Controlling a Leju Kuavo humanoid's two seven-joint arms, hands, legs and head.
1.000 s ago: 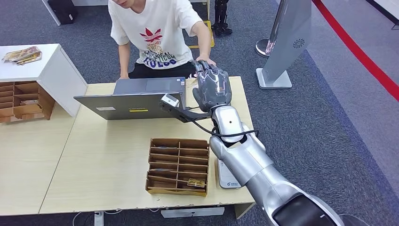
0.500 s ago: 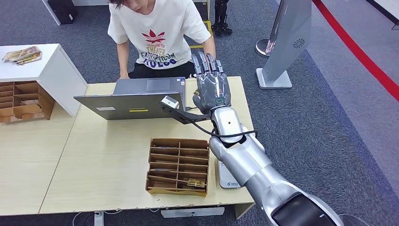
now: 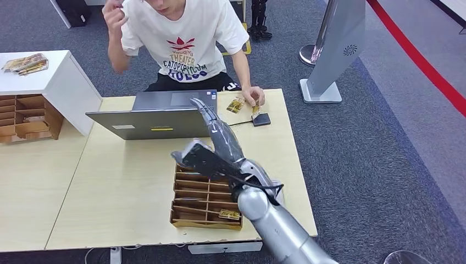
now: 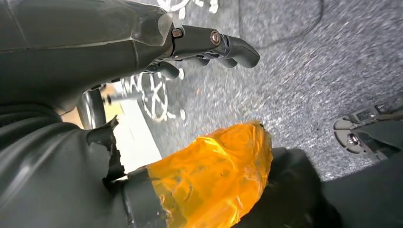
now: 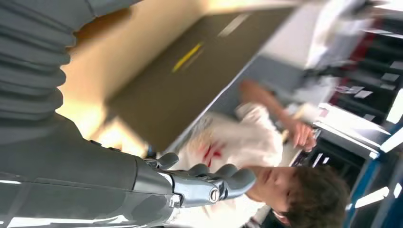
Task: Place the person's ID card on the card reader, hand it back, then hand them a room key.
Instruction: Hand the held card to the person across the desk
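My right hand (image 3: 217,146) is raised over the table between the laptop and the wooden compartment tray (image 3: 181,221), its fingers (image 5: 209,183) stretched out and holding nothing. A yellowish card (image 3: 229,213) lies in a front compartment of the tray. At the far edge, the person's hand (image 3: 254,96) rests on a card (image 3: 256,109) beside a small black reader (image 3: 261,119) on a cable. Another patterned card (image 3: 236,104) lies close by. My left hand (image 4: 142,52) hangs over the carpet with nothing in it, its thumb wrapped in orange tape (image 4: 209,175).
An open grey laptop (image 3: 154,124) stands across the table's far half, facing the person. A white cabinet (image 3: 60,82) and a second wooden organiser (image 3: 22,118) are at the left. A grey kiosk stand (image 3: 335,49) is on the carpet at the right.
My right hand has drawn back from the table's far edge to above the tray and turned edge-on. The person has raised one arm to the head and put the other hand on a card.
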